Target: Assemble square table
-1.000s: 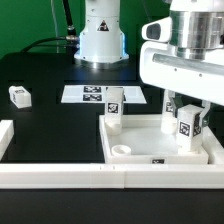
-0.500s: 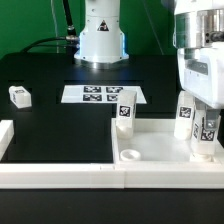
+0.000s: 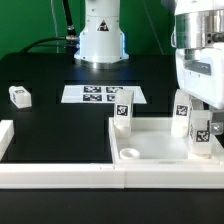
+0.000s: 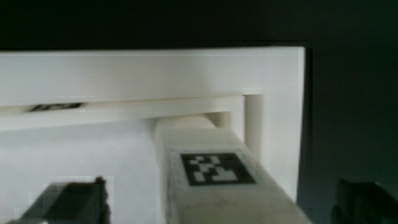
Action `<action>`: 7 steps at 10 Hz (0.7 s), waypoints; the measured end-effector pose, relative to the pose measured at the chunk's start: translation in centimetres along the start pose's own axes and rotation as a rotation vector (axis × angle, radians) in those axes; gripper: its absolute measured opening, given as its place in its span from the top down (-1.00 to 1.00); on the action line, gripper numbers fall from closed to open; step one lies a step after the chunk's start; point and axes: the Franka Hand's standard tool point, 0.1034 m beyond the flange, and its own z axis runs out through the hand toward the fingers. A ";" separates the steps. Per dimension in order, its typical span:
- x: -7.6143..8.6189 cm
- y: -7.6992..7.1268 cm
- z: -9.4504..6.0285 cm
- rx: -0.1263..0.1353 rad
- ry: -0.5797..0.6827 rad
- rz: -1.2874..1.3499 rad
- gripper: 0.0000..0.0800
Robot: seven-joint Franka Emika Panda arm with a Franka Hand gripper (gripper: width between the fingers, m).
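Observation:
The white square table top (image 3: 158, 146) lies tray-side up at the front of the exterior view's right, and its rim also shows in the wrist view (image 4: 160, 75). Three tagged white legs stand in its corners: one at the back left (image 3: 122, 112), one at the back right (image 3: 181, 113), and one at the front right (image 3: 203, 146). The front left socket (image 3: 130, 155) is bare. My gripper (image 3: 203, 128) is over the front right leg. In the wrist view that leg (image 4: 214, 165) sits between my fingers (image 4: 71, 200) with a gap on each side, so the gripper (image 4: 217, 203) is open. A fourth leg (image 3: 19, 95) lies loose at the left.
The marker board (image 3: 100, 95) lies flat behind the table top. A long white border bar (image 3: 60, 177) runs along the front edge and another (image 3: 5, 135) stands at the left. The arm's base (image 3: 100, 35) is at the back.
The table top with its legs slid toward the exterior view's right together with my gripper. In the last half second my gripper has opened and the table top has shifted slightly left.

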 end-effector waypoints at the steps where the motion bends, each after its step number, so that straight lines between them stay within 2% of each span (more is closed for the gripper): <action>1: -0.3 -0.2 -0.2 -0.003 -0.007 -0.130 -0.61; 5: 0.0 -0.2 -0.1 -0.003 -0.003 -0.383 -0.62; 6: 0.3 -0.1 -0.1 -0.016 0.006 -0.535 -0.62; 7: 1.2 0.0 -0.1 -0.050 0.027 -0.832 -0.62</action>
